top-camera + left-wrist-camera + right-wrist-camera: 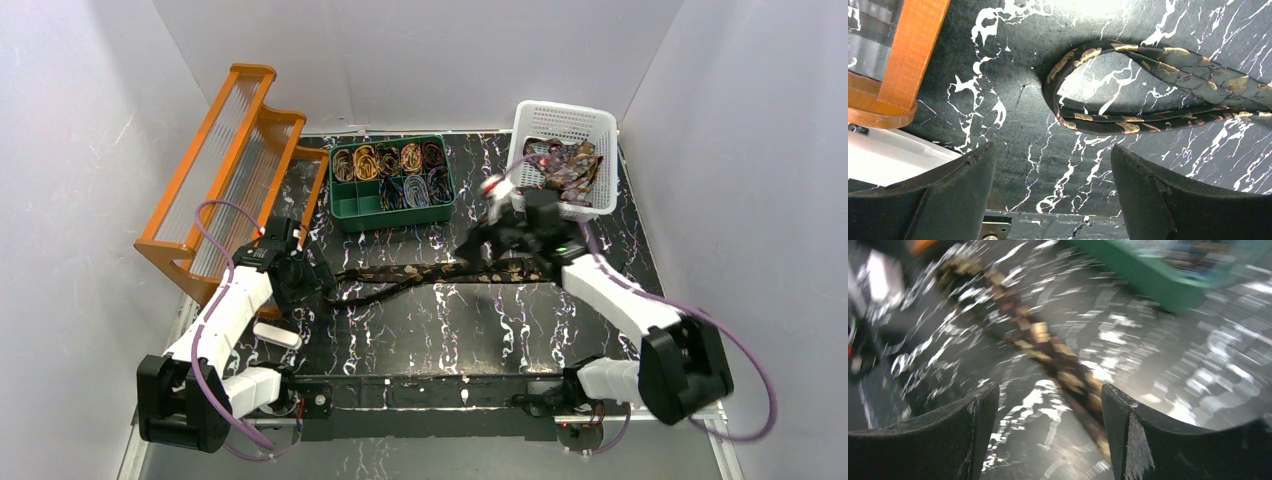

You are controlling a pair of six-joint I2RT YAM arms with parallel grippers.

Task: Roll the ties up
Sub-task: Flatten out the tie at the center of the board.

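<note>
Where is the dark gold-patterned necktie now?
In the top view, the dark gold-patterned fabric necktie lies across the middle of the black marbled table, between the left gripper and the right gripper, below the green tray.

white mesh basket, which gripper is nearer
Right: the right gripper hovers just front-left of the white mesh basket; the left gripper is far left, beside the orange slatted rack.

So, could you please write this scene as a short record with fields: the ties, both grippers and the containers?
tie on table: one, dark with gold pattern, folded double, lying flat between the grippers
left gripper: open, near the folded end, not touching it
right gripper: open, over the other end; view blurred
green tray: holds rolled ties in compartments
white basket: holds loose ties
orange rack: left of the tray
</note>
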